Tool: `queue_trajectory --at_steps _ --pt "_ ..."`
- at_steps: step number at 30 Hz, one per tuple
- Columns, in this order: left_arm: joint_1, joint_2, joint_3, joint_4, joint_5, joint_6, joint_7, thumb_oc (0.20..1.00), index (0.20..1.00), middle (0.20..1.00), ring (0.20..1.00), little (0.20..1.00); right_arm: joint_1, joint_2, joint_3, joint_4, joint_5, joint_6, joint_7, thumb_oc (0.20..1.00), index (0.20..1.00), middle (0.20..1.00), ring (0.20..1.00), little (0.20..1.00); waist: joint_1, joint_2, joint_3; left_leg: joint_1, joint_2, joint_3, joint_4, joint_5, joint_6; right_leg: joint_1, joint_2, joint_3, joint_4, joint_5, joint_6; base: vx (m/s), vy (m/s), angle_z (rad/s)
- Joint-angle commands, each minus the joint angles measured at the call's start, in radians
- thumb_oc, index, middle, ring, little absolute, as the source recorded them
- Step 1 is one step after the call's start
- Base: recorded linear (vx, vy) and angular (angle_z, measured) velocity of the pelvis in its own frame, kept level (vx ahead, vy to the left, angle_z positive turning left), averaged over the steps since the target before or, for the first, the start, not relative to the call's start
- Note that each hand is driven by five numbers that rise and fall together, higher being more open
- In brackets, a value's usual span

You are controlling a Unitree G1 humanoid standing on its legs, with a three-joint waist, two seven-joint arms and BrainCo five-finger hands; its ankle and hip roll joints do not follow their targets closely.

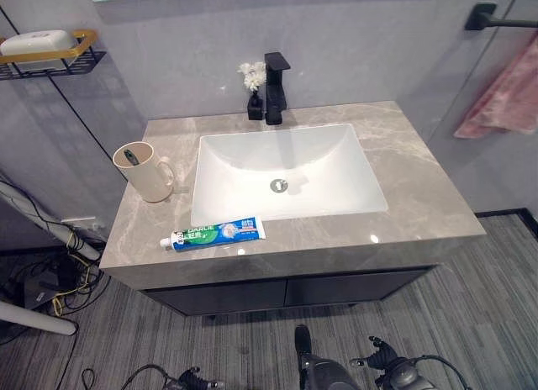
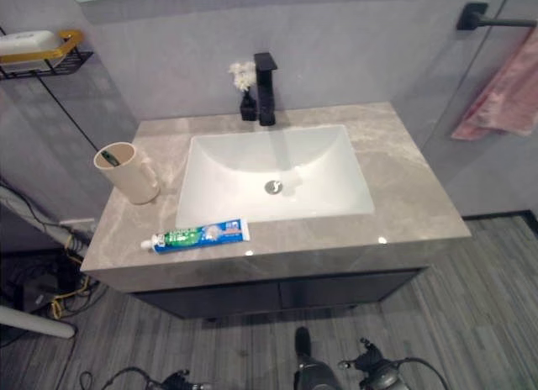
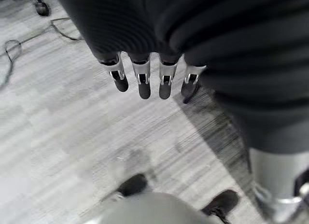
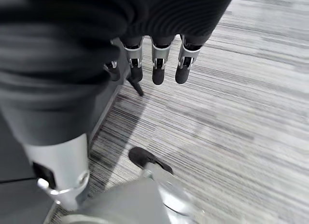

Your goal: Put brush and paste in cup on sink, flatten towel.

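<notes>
You've got the toothpaste tube lying flat along the front edge of the bench, just in front of the white basin's front left corner, its cap end pointing toward the bench's left edge. The beige cup stands upright near the left edge, just beside the basin and a little behind the tube, not touching it, and there's a dark brush already showing inside its rim. The pink towel hangs bunched from the black bar on the wall, well off past the bench's right edge. Your left hand hangs low over the grey striped floor, fingers straight and relaxed, holding nothing. Your right hand does the same on its side, fingers loose and empty above the floor. At the back edge, the black tap stands behind the basin with a small black vase of white flowers just beside it.
</notes>
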Motion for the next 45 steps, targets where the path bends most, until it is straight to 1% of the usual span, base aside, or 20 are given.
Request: queue_trajectory --at_steps 1,4,6,11,12,13,15,17,19,20,21,23,25,29,37,38,40,42,44,45 --pt "-0.019 0.022 0.025 0.004 0.012 0.011 0.031 1.000 1.000 1.000 1.000 1.000 -0.050 -0.004 0.038 -0.024 -0.005 -0.014 0.001 1.000 1.000 1.000 1.000 1.000 0.026 0.051 0.059 -0.073 -0.009 0.018 -0.056 0.121 0.006 0.034 0.053 0.026 0.135 0.001 -0.009 -0.16 -0.030 -0.03" --pt "-0.016 0.020 0.034 0.012 0.003 0.010 0.032 1.000 1.000 1.000 1.000 1.000 -0.055 -0.005 0.042 -0.018 -0.012 -0.015 0.001 1.000 1.000 1.000 1.000 1.000 0.037 0.043 0.048 -0.089 -0.007 0.026 -0.064 0.131 -0.001 0.067 0.051 0.023 0.102 -0.006 -0.012 -0.02 -0.068 -0.42" --pt "-0.043 -0.014 0.034 0.038 -0.007 0.021 0.030 1.000 1.000 1.000 1.000 1.000 -0.060 -0.004 0.049 -0.006 -0.019 -0.018 0.003 1.000 1.000 1.000 1.000 1.000 0.040 0.038 0.030 -0.084 0.013 0.030 -0.065 0.128 -0.017 0.078 0.066 0.016 0.092 -0.027 -0.021 0.15 -0.122 0.03" --pt "-0.017 -0.001 0.023 0.008 -0.020 0.016 0.026 1.000 1.000 1.000 1.000 1.000 -0.052 -0.039 0.036 -0.001 -0.020 -0.009 0.009 1.000 1.000 1.000 1.000 1.000 0.037 0.054 0.040 -0.066 0.037 0.008 -0.023 0.102 -0.034 0.089 0.074 -0.017 0.099 -0.054 -0.039 0.11 -0.102 0.10" --pt "-0.023 -0.001 0.020 0.002 -0.023 0.015 0.027 1.000 1.000 1.000 1.000 1.000 -0.053 -0.044 0.034 -0.002 -0.018 -0.009 0.005 1.000 1.000 1.000 1.000 1.000 0.034 0.055 0.043 -0.073 0.041 0.009 0.004 0.095 -0.041 0.092 0.074 -0.022 0.102 -0.061 -0.043 0.09 -0.150 0.27" --pt "-0.034 0.000 0.010 -0.014 -0.032 0.015 0.028 1.000 1.000 1.000 1.000 1.000 -0.051 -0.058 0.032 -0.007 -0.017 -0.007 0.002 1.000 1.000 1.000 1.000 1.000 0.030 0.052 0.054 -0.108 0.040 0.018 0.079 0.095 -0.063 0.105 0.070 -0.031 0.097 -0.065 -0.050 0.06 -0.156 0.41" --pt "-0.052 0.004 0.001 -0.028 -0.034 0.014 0.037 1.000 1.000 1.000 1.000 1.000 -0.049 -0.070 0.026 -0.007 -0.016 -0.006 -0.004 1.000 1.000 1.000 1.000 1.000 0.031 0.042 0.073 -0.177 0.031 0.030 0.206 0.128 -0.099 0.119 0.060 -0.036 0.088 -0.062 -0.057 0.01 -0.141 0.44" --pt "-0.069 0.011 -0.004 -0.034 -0.046 0.012 0.048 1.000 1.000 1.000 1.000 1.000 -0.053 -0.079 0.021 0.000 -0.012 -0.006 -0.010 1.000 1.000 1.000 1.000 1.000 0.035 0.029 0.086 -0.237 0.024 0.028 0.303 0.154 -0.116 0.125 0.046 -0.042 0.084 -0.059 -0.063 0.02 -0.097 0.33" --pt "-0.076 0.018 -0.005 -0.035 -0.052 0.014 0.052 1.000 1.000 1.000 1.000 1.000 -0.046 -0.079 0.012 0.009 -0.005 -0.004 -0.017 1.000 1.000 1.000 1.000 1.000 0.031 0.018 0.082 -0.269 0.057 0.072 0.298 0.161 -0.104 0.144 0.026 -0.052 0.076 -0.065 -0.062 0.07 -0.031 0.21" --pt "-0.076 0.018 -0.006 -0.035 -0.052 0.014 0.052 1.000 1.000 1.000 1.000 1.000 -0.046 -0.079 0.012 0.010 -0.005 -0.004 -0.017 1.000 1.000 1.000 1.000 1.000 0.032 0.019 0.082 -0.269 0.058 0.073 0.300 0.159 -0.104 0.145 0.027 -0.051 0.076 -0.066 -0.062 0.13 0.037 0.05" --pt "-0.078 0.019 -0.005 -0.031 -0.049 0.017 0.056 1.000 1.000 1.000 1.000 1.000 -0.040 -0.078 0.004 0.029 -0.001 0.002 -0.023 1.000 1.000 1.000 1.000 1.000 0.037 0.008 0.070 -0.293 0.098 0.115 0.225 0.149 -0.087 0.171 0.008 -0.054 0.056 -0.071 -0.054 0.18 0.071 0.06" --pt "-0.072 0.018 -0.004 -0.022 -0.043 0.018 0.058 1.000 1.000 1.000 1.000 1.000 -0.038 -0.076 0.003 0.040 -0.003 0.003 -0.024 1.000 1.000 1.000 1.000 1.000 0.047 0.015 0.058 -0.303 0.125 0.103 0.125 0.193 -0.090 0.196 0.010 -0.047 0.040 -0.080 -0.046 0.23 0.111 0.25" --pt "-0.066 0.013 -0.004 -0.009 -0.039 0.020 0.059 1.000 1.000 1.000 1.000 1.000 -0.032 -0.074 0.004 0.051 -0.010 0.002 -0.025 1.000 1.000 1.000 1.000 1.000 0.057 0.024 0.051 -0.330 0.171 0.103 0.062 0.273 -0.110 0.219 0.006 -0.038 0.037 -0.090 -0.040 0.19 0.116 0.13" --pt "-0.046 0.016 0.021 0.007 -0.039 0.022 0.052 1.000 1.000 1.000 1.000 1.000 -0.031 -0.063 0.015 0.046 -0.032 0.003 -0.013 1.000 1.000 1.000 1.000 1.000 0.062 0.036 0.036 -0.262 0.155 0.091 0.019 0.253 -0.099 0.232 0.006 -0.011 0.059 -0.115 -0.032 0.16 0.126 -0.35" --pt "-0.020 0.020 0.026 0.013 -0.021 0.020 0.037 1.000 1.000 1.000 1.000 1.000 -0.050 -0.039 0.023 0.036 -0.048 0.004 0.000 1.000 1.000 1.000 1.000 1.000 0.086 0.036 0.015 -0.203 0.102 0.118 0.001 0.215 -0.057 0.256 -0.025 0.019 0.088 -0.107 -0.001 0.09 0.142 -0.24" --pt "-0.014 0.027 0.034 0.009 -0.013 0.019 0.039 1.000 1.000 1.000 1.000 1.000 -0.058 -0.028 0.035 0.013 -0.058 0.002 0.002 1.000 1.000 1.000 1.000 1.000 0.092 0.029 0.015 -0.196 0.084 0.124 -0.005 0.200 -0.038 0.242 -0.037 0.025 0.114 -0.089 0.020 0.04 0.168 -0.14" --pt "-0.013 0.029 0.035 0.008 -0.009 0.019 0.040 1.000 1.000 1.000 1.000 1.000 -0.062 -0.026 0.040 0.008 -0.065 0.001 0.001 1.000 1.000 1.000 1.000 1.000 0.092 0.027 0.016 -0.190 0.078 0.130 -0.017 0.198 -0.034 0.231 -0.040 0.028 0.127 -0.069 0.033 0.00 0.114 -0.10" --pt "-0.017 0.036 0.027 0.001 0.001 0.014 0.039 1.000 1.000 1.000 1.000 1.000 -0.076 -0.023 0.052 -0.002 -0.074 -0.003 0.000 1.000 1.000 1.000 1.000 1.000 0.092 0.031 0.026 -0.185 0.076 0.135 -0.026 0.205 -0.026 0.197 -0.023 0.043 0.184 -0.047 0.045 -0.02 0.130 -0.27" --pt "-0.014 0.044 0.023 -0.007 0.009 0.009 0.043 1.000 1.000 1.000 1.000 1.000 -0.077 -0.024 0.065 -0.010 -0.084 -0.006 -0.002 1.000 1.000 1.000 1.000 1.000 0.097 0.028 0.021 -0.180 0.077 0.145 -0.033 0.199 -0.029 0.188 -0.033 0.014 0.127 -0.058 0.035 0.01 0.023 -0.17" --pt "-0.019 0.053 0.027 -0.012 0.010 0.006 0.049 1.000 1.000 1.000 1.000 1.000 -0.085 -0.022 0.072 -0.009 -0.097 -0.007 -0.005 1.000 1.000 1.000 1.000 1.000 0.101 0.024 0.019 -0.180 0.083 0.140 -0.030 0.193 -0.035 0.169 -0.054 -0.022 0.061 -0.039 0.031 0.02 -0.092 -0.17"
